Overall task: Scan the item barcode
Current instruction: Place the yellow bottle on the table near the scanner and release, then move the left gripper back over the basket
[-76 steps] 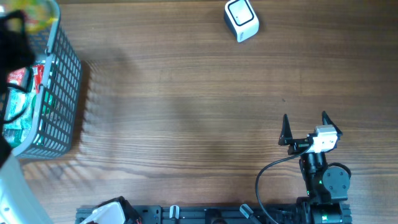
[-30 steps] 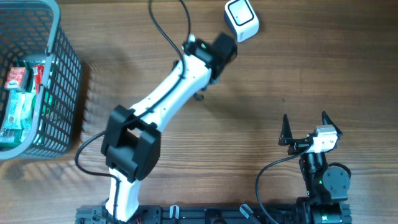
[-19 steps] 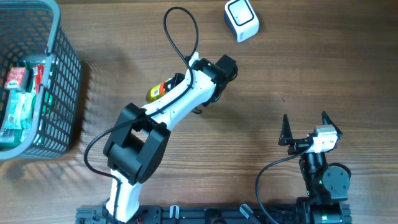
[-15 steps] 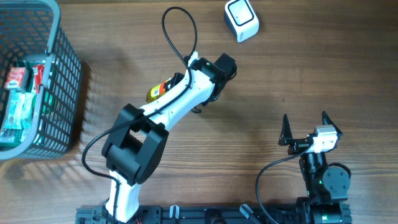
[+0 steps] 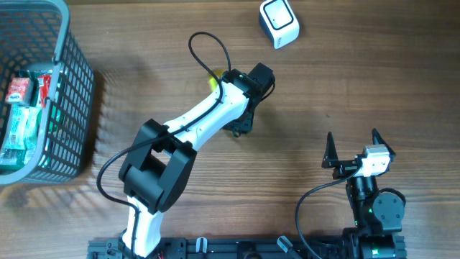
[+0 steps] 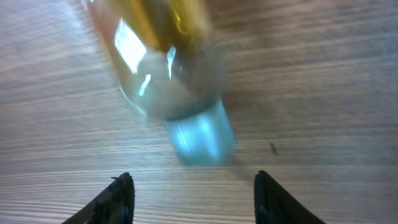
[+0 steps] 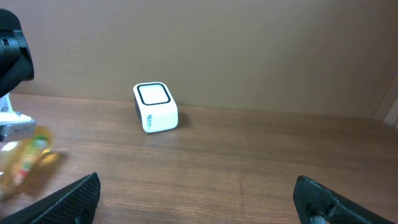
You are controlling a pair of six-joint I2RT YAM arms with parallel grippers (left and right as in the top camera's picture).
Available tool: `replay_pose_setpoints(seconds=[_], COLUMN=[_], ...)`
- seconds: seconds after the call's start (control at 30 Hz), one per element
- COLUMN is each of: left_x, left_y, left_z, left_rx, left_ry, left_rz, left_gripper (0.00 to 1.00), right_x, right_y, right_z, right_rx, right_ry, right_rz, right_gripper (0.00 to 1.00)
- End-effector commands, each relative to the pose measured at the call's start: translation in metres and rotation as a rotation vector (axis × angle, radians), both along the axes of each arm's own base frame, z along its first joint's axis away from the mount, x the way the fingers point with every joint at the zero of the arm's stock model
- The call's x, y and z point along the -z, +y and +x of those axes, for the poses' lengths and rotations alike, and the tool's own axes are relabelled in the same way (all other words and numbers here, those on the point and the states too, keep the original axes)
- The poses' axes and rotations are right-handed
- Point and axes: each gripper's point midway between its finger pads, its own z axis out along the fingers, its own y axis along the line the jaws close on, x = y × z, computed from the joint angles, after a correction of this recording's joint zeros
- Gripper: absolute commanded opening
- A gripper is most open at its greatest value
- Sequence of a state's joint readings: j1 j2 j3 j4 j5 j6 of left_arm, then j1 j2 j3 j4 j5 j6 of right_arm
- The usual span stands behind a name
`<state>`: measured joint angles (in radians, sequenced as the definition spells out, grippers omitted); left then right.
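We see a clear bottle (image 6: pixel 163 68) with yellow stuff inside and a light blue cap. It lies on the brown wooden table (image 5: pixel 374 72), and it looks blurry. Its cap end points at the left pincer (image 6: pixel 191 186). That pincer has let go: its two black fingers (image 6: pixel 119 198) stand apart, and nothing is between them. The bottle is just in front of them.

From above, the left arm hides most of the bottle. Only a small yellow bit (image 5: pixel 213 79) peeks out beside the arm, near the middle of the table.

The small white box scanner (image 5: pixel 279 23) sits at the far edge, apart from the bottle. The right pincer (image 5: pixel 352 140) waits near its own base with its fingers spread wide, holding nothing. A grey plastic basket (image 5: pixel 75 79) with green packets (image 5: pixel 18 126) stands at the left.
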<state>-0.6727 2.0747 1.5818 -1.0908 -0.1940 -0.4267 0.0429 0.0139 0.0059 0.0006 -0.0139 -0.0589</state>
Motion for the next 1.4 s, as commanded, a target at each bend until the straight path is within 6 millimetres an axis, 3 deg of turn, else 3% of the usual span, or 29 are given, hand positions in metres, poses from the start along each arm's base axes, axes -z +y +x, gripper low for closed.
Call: replay_pose_setpoints(seconds=[0.0, 0.17, 0.27, 0.37, 0.47, 0.6, 0.67, 0.83, 0.93, 1.1, 1.37], left_x=[0.007, -0.006, -0.028, -0.071, -0.119, -0.189, -0.22, -0.265, -0.285, -0.306, -0.314], left_y=[-0.01, -0.011, -0.015, -0.017, -0.005, 0.039, 0.075, 0.166, 0.221, 0.279, 0.334], left_z=[-0.011, -0.009, -0.004, 0.005, 0.016, 0.029, 0.033, 0.037, 0.029, 0.02, 0.014], left_rx=[-0.001, 0.0, 0.002, 0.004, -0.011, -0.093, -0.159, -0.315, -0.409, -0.516, -0.639], left_ry=[0.064, 0.039, -0.012, -0.116, -0.265, -0.476, -0.555, -0.691, -0.76, -0.845, -0.893], left_rz=[-0.059, -0.079, -0.118, -0.179, -0.195, -0.217, -0.232, -0.196, -0.145, -0.078, -0.069], left_gripper=[0.52, 0.52, 0.52, 0.52, 0.54, 0.62, 0.62, 0.66, 0.68, 0.7, 0.72], right_x=[-0.002, -0.002, -0.002, -0.002, -0.002, -0.002, -0.002, -0.002, -0.002, -0.002, -0.002], right_y=[-0.004, -0.004, -0.004, -0.004, -0.004, -0.004, -0.004, -0.004, -0.004, -0.004, -0.004], right_z=[0.0, 0.0, 0.0, 0.0, 0.0, 0.0, 0.0, 0.0, 0.0, 0.0, 0.0], right_rx=[0.023, 0.023, 0.023, 0.023, 0.023, 0.023, 0.023, 0.023, 0.023, 0.023, 0.023], right_ry=[-0.01, -0.01, -0.01, -0.01, -0.01, -0.01, -0.01, -0.01, -0.01, -0.01, -0.01], right_rz=[-0.017, -0.017, -0.017, -0.017, -0.018, -0.017, -0.017, -0.017, -0.017, -0.017, -0.017], right_gripper=[1.0, 1.0, 1.0, 1.0, 1.0, 1.0, 1.0, 1.0, 1.0, 1.0, 1.0])
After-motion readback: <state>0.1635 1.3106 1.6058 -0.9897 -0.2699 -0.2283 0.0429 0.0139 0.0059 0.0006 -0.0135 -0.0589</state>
